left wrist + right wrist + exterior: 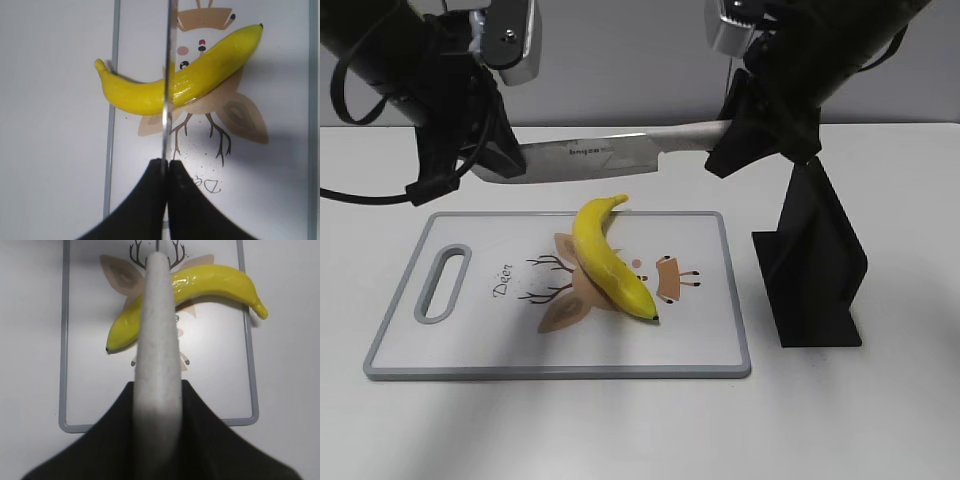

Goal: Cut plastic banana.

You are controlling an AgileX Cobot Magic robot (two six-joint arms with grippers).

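Note:
A glossy yellow plastic banana (608,259) lies diagonally on the white cutting board (470,340), stem at the board's far edge, dark tip toward the front. It also shows in the left wrist view (190,80) and the right wrist view (215,282). A kitchen knife (590,155) hangs level above the board's far edge. My left gripper (492,160) is shut on the knife's blade tip (165,125). My right gripper (745,135) is shut on the knife's pale handle (156,350). The blade is above the banana, apart from it.
A black knife stand (815,265) stands on the table right of the board. The board has a grey rim, a handle slot (442,283) at its left end and a printed deer picture under the banana.

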